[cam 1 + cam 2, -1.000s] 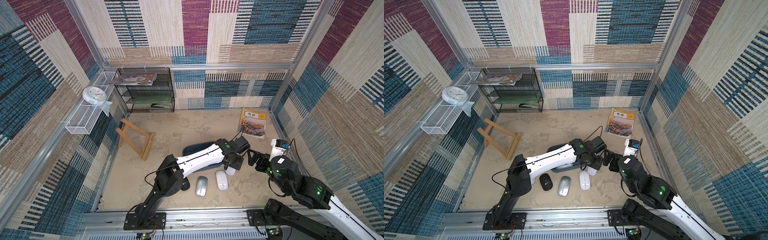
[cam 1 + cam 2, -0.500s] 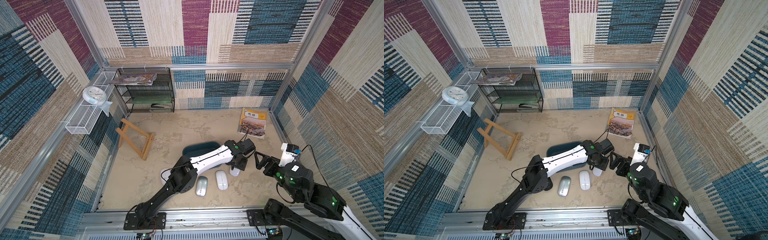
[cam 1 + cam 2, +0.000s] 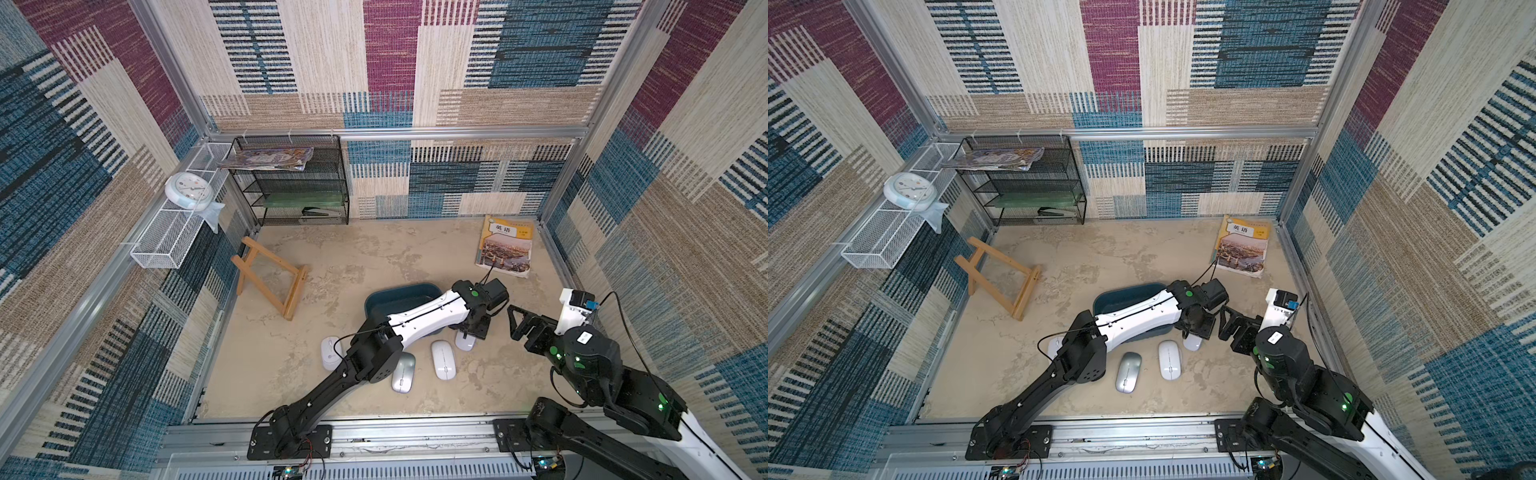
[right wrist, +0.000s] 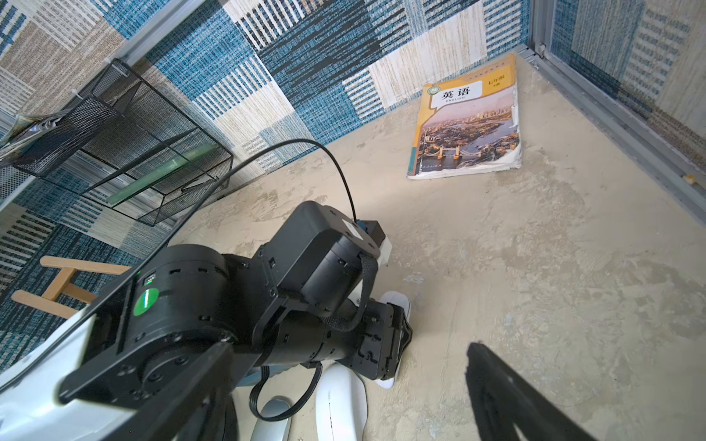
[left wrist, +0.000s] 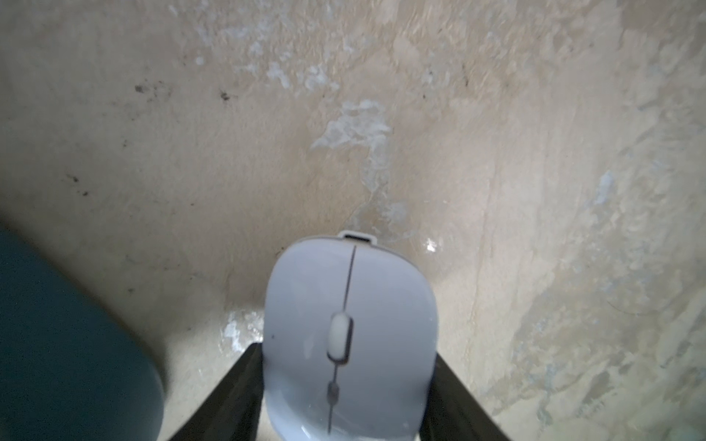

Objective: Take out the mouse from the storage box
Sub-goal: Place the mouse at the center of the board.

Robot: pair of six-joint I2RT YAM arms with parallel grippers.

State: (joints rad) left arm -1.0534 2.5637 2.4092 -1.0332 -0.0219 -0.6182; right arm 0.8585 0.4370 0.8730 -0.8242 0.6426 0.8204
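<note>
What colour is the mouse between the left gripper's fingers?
The mouse is pale lilac-grey, seen best in the left wrist view.

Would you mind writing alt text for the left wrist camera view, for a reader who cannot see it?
A white mouse with a pale scroll wheel is gripped on both sides by the black fingers of the left gripper, with a mottled beige tabletop behind it. A rounded corner of the dark teal storage box shows at the frame's edge.
</note>
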